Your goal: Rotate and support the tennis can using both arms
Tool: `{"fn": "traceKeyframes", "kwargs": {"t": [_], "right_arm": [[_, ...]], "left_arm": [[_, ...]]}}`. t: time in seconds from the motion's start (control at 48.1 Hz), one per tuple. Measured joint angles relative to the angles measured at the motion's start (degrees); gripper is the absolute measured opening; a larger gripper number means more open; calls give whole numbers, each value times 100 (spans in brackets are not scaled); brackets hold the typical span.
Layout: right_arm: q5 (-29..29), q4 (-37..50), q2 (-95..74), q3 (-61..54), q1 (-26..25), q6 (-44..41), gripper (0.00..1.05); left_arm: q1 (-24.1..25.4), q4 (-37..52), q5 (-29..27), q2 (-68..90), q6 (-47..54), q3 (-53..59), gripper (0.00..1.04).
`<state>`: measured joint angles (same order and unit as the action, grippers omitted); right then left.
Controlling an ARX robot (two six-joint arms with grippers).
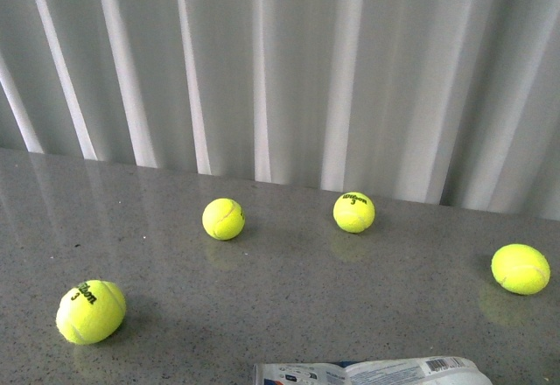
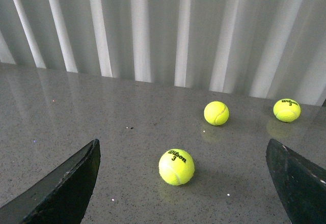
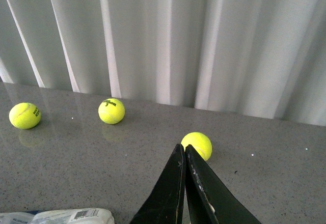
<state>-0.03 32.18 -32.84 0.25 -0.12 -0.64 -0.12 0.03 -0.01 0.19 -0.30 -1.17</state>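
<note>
Front view: the tennis can point(image 1: 376, 372) is lying on its side at the near edge of the counter point(image 1: 289, 289), mostly cropped. Four tennis balls point(image 1: 223, 219) are sitting scattered beyond it. Neither arm is showing.
Left wrist view: the left end effector point(image 2: 182, 143) is hovering with its jaws spread wide, pinching nothing. The can is not showing here.
Right wrist view: the right end effector point(image 3: 183, 150) is holding its jaws pressed together, empty, near a tennis ball.
Risk: pressed-together jaws nudging the nearby ball are likely sending it rolling off.
</note>
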Motion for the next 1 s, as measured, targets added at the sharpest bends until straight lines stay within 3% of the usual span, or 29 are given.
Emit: {"fn": "traceKeyframes", "kwargs": {"t": [0.915,0.998], "right_arm": [[-2,-2184,2267,0,2,2,3],[-4,-3086,2957,2,2,4,3]], "left_arm": [[0,0,0,0,2,0,98],[0,0,0,0,2,-2,98]]}}
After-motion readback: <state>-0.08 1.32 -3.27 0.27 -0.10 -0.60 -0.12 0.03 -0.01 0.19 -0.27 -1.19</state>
